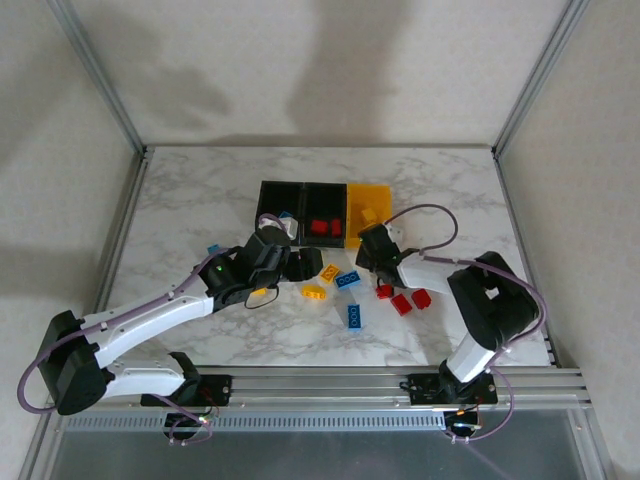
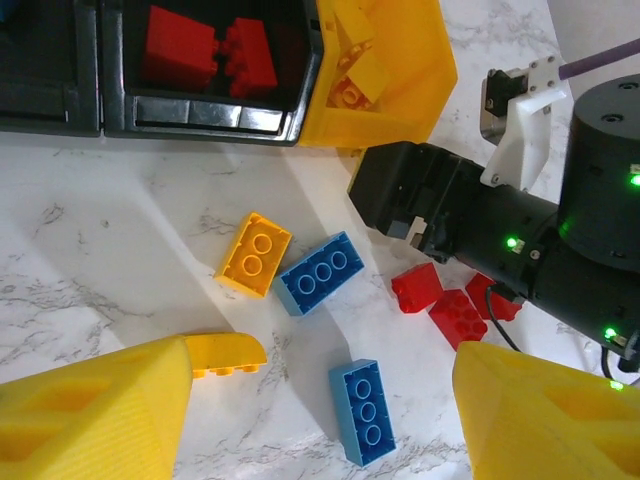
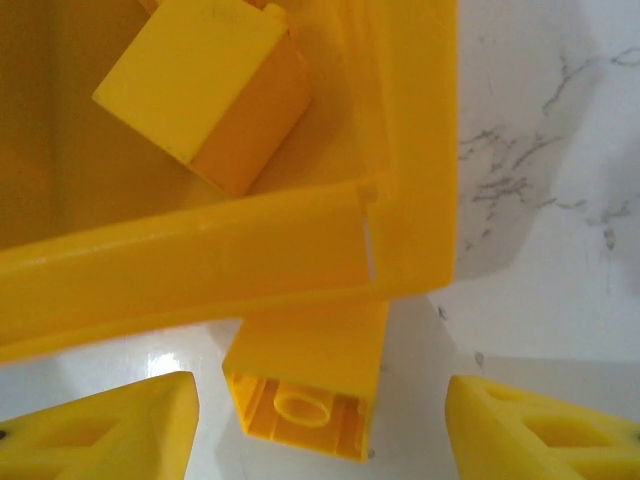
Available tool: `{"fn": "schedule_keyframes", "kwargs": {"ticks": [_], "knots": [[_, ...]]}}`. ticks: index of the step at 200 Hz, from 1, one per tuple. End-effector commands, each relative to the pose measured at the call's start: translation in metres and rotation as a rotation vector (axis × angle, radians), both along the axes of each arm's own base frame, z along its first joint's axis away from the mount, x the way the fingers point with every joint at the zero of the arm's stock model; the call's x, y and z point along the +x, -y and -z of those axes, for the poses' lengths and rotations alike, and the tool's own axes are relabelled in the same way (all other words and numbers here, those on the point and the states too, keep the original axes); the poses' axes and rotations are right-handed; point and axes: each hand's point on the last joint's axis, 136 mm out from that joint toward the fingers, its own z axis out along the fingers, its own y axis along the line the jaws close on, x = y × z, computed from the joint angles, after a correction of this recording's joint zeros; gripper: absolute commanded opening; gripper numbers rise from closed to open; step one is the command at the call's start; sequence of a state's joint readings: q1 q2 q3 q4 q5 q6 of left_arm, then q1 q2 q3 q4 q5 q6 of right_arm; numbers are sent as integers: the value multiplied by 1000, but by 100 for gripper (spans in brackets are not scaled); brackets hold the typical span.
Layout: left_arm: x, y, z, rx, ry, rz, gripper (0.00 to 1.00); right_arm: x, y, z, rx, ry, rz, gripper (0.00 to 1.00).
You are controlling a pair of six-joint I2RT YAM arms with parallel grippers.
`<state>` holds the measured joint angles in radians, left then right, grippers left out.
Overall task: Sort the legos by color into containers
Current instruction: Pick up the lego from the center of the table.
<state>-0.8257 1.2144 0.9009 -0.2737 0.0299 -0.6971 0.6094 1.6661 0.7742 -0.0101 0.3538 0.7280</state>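
Observation:
Three containers stand in a row: a black bin holding a blue lego, a black bin holding red legos, and a yellow bin holding yellow legos. Loose on the marble are yellow legos, two blue legos and red legos. My left gripper hangs open above them, with a yellow lego beside its left finger. My right gripper is open at the yellow bin's front wall. Between its fingers, untouched, a yellow lego lies against that wall.
One blue lego lies apart, left of my left arm. My right gripper's black body sits close above the red legos. Metal frame posts and grey walls enclose the table.

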Motion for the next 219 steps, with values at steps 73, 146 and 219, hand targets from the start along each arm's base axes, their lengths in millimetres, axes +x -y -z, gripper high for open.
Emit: {"fn": "schedule_keyframes", "kwargs": {"ticks": [73,146,219], "knots": [[4,-11,14,45,-28,-45,69,1,3,1,-45,28,39,37],[12,-14,32,-70,-62,-108,70,-27,-7,-57,4,68,-64,33],[13,-23,28,-98,-72,-130,69,27,-44,-108,66,86,-124,34]]}}
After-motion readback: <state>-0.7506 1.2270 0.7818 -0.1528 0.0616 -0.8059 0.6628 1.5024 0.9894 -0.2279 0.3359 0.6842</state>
